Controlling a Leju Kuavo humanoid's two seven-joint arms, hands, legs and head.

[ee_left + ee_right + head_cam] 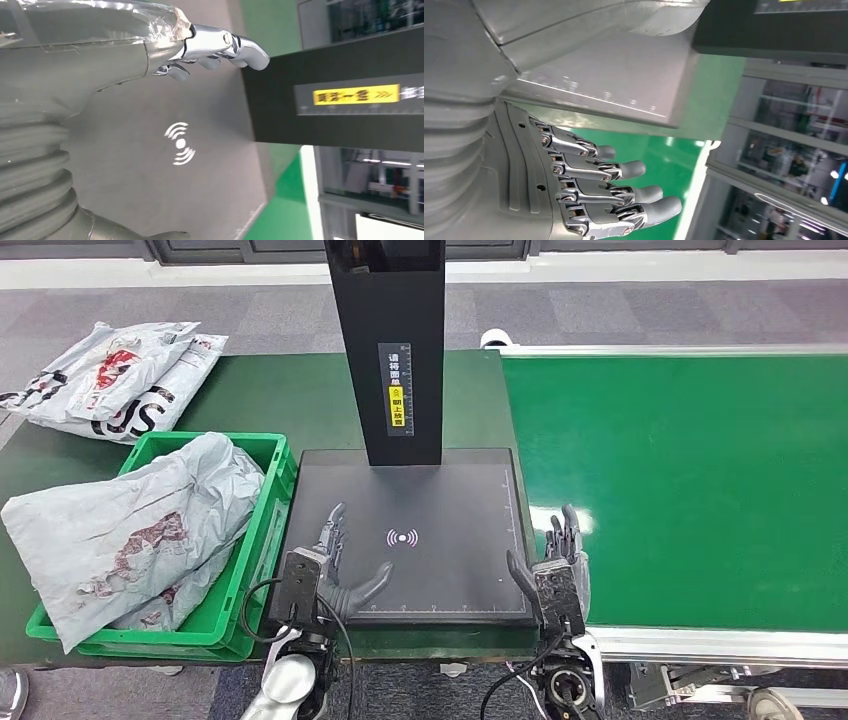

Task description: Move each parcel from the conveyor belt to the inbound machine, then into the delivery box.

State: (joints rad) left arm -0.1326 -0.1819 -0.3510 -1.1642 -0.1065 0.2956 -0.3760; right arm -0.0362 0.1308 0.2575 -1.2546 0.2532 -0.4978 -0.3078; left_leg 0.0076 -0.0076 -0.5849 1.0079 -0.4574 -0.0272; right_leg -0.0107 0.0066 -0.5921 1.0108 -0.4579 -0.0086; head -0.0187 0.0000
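The inbound machine (pixel 470 490) is a dark flat plate with a white signal mark (pixel 402 537) and a black post (pixel 390 340) behind it; nothing lies on the plate. A grey parcel (pixel 130 530) fills the green delivery box (pixel 265 455) at the left. My left hand (pixel 335 560) hovers open over the plate's near left part, fingers spread. My right hand (pixel 560 560) is open at the plate's near right corner, beside the green conveyor belt (pixel 690 480). The left wrist view has the left hand (pixel 215 47) above the signal mark (pixel 179 143). The right hand (pixel 589 185) holds nothing.
Two more grey parcels (pixel 110 380) lie on the dark green table behind the box. The belt's metal rail (pixel 720 645) runs along the near edge at the right.
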